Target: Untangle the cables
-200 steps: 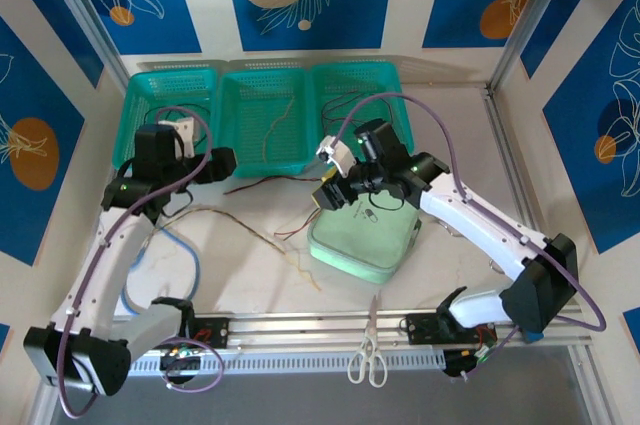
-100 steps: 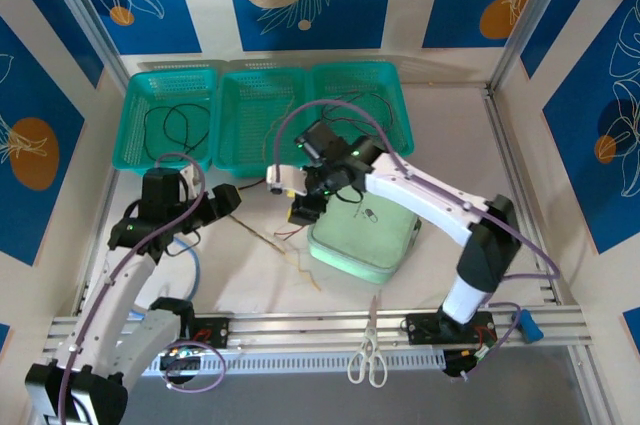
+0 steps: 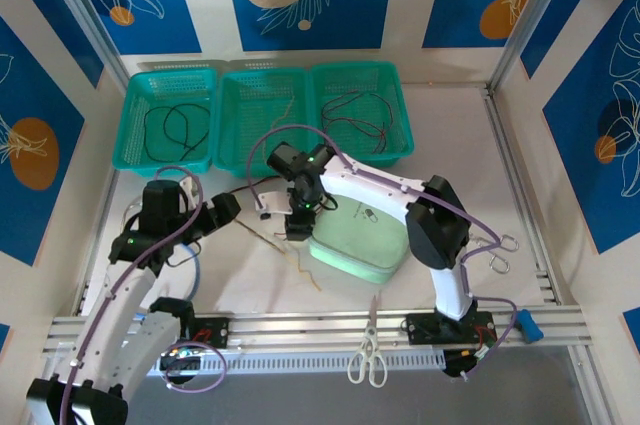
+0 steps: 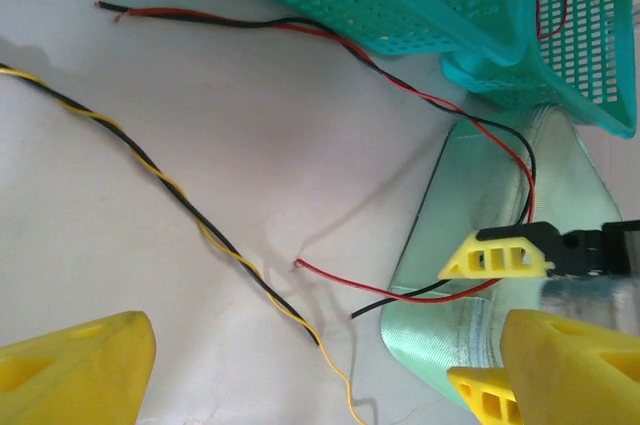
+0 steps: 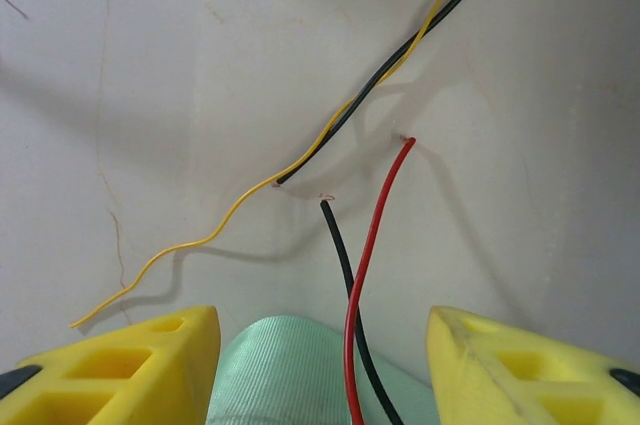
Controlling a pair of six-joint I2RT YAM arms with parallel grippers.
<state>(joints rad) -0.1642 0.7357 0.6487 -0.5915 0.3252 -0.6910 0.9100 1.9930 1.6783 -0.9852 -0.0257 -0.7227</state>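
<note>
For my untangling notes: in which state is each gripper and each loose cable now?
left gripper: open, empty.
right gripper: open, wire ends between its fingers, not gripped.
yellow-black cable: twisted together.
red-black cable: ends apart, lying over the green pouch.

A robot lab test cell: a white table (image 3: 460, 135) boxed in by blue leaf-printed panels (image 3: 330, 5) and aluminium posts (image 3: 530, 15), with two arms (image 3: 370, 183) bolted to the near rail (image 3: 300, 328).

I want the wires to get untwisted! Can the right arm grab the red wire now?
Probably yes. The right gripper is open, and the red wire runs straight between its fingers, right beside the black wire, with nothing covering it. It might pinch both wires together, though.
</note>
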